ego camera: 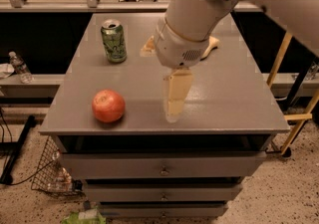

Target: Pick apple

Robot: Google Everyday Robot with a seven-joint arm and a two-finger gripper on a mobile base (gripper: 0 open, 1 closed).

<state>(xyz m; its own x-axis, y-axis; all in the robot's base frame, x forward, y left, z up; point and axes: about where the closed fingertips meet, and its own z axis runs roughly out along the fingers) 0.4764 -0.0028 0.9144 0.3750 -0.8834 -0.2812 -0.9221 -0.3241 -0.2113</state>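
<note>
The gripper (176,96) hangs from the bulky white wrist (182,44) over the front middle of the grey cabinet top (234,98), pointing down, its pale tip well above the surface and not far back from the front edge. It is open, and nothing shows in its hold. To its left lies a bare strip of tabletop, and beyond that the apple (108,105) sits alone near the front-left corner, close to the front edge and a little in from the left one. The green can (114,41) stands upright farther back on the left side, well apart from the apple. Behind the wrist a pale yellow thing (213,44) lies on the top, mostly hidden by the arm. The right half of the top is open grey surface out to its right edge. Below the front edge are drawers (162,166). Off the table, a water bottle (20,67) rests on a low ledge at left and a wire basket (50,173) sits on the floor.
</note>
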